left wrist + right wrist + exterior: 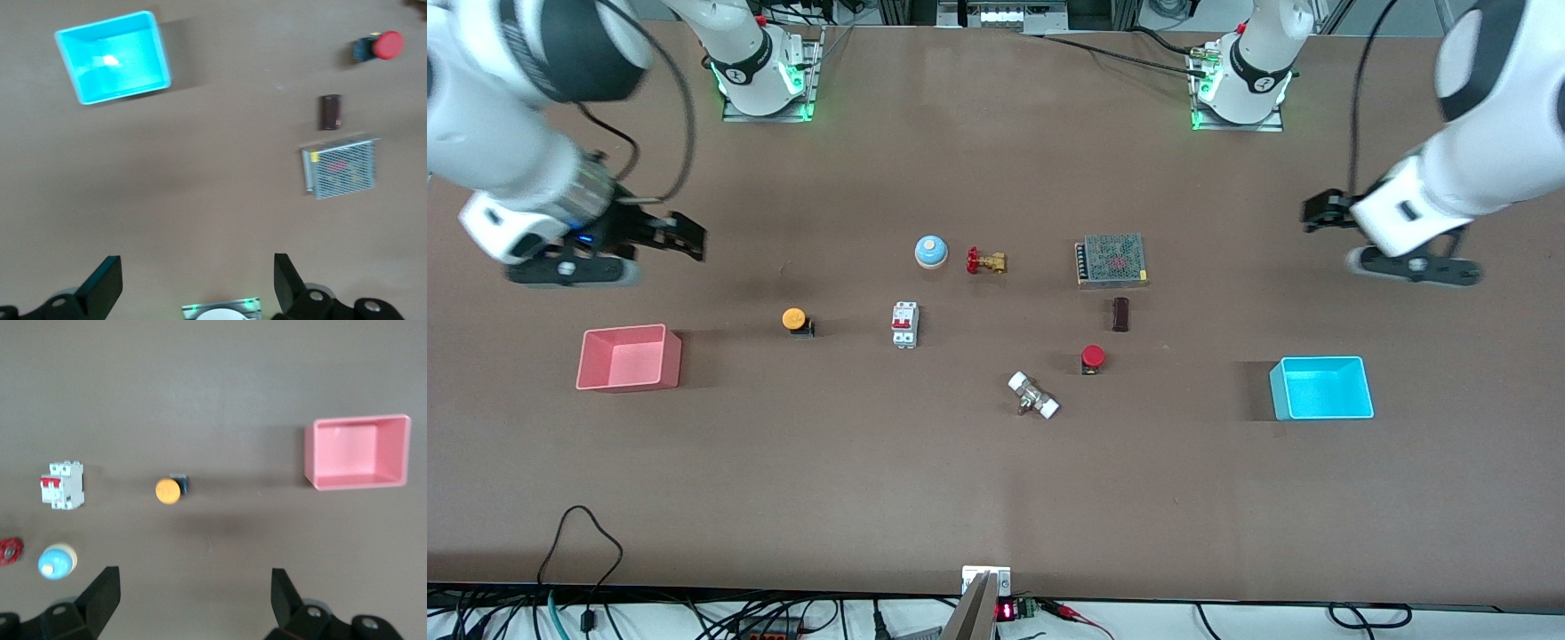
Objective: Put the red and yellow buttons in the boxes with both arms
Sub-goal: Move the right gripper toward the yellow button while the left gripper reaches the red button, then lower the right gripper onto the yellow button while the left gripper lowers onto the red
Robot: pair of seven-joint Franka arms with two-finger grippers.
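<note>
We see both arms cut off at frame edges; left gripper and right gripper spread wide, empty. Red button and yellow button stand upright on the desk.

We see upper links of both arms cut by front view's top and side edges. Left gripper cut by left wrist view's edge: only finger tips and knuckles show. Same for right gripper in right wrist view. Red valve half cut by that view's edge. Red button blurred in left wrist view; its base hard to make out. Writing on dark block too small for us to read. Cables along table front edge run out of front view.
</note>
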